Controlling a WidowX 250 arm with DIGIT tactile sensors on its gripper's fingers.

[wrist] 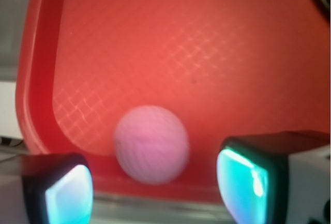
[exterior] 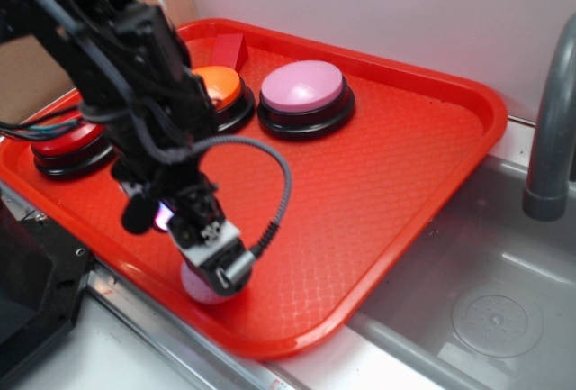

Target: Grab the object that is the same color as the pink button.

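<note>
One small pink ball (wrist: 151,144) sits by the red tray's (exterior: 423,165) near rim, between my tool's (wrist: 155,190) spread, empty fingers. It looks light, soft and apt to roll, so I'd pinch across its middle. The tray also holds the pink button (exterior: 304,86).

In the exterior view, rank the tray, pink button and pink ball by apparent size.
1. Red tray, largest by far.
2. Pink button.
3. Pink ball, smallest, though the pincer partly covers it.
</note>
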